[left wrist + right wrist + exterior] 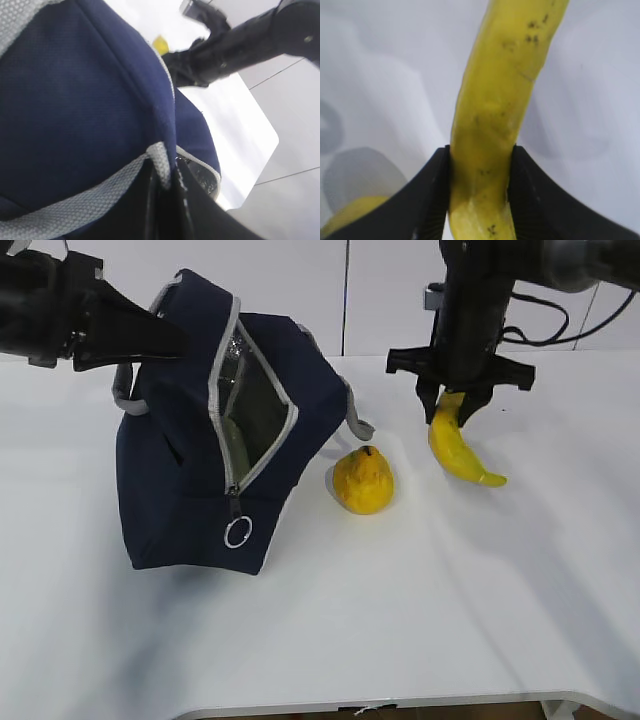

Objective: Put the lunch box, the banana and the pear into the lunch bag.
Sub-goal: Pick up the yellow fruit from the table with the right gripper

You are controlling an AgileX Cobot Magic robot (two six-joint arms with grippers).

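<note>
The navy lunch bag stands tilted on the white table with its zip mouth open towards the right. My left gripper is shut on the bag's top edge by the grey trim, holding it up. A pale green surface shows inside the mouth, apparently the lunch box. The yellow pear sits on the table just right of the bag. My right gripper is shut on the banana, which hangs down from the fingers. Its lower tip is at or just above the table.
The zip's ring pull hangs at the bag's front. A grey handle loop droops behind the pear. The table's front edge runs along the bottom. The right arm crosses behind the bag in the left wrist view.
</note>
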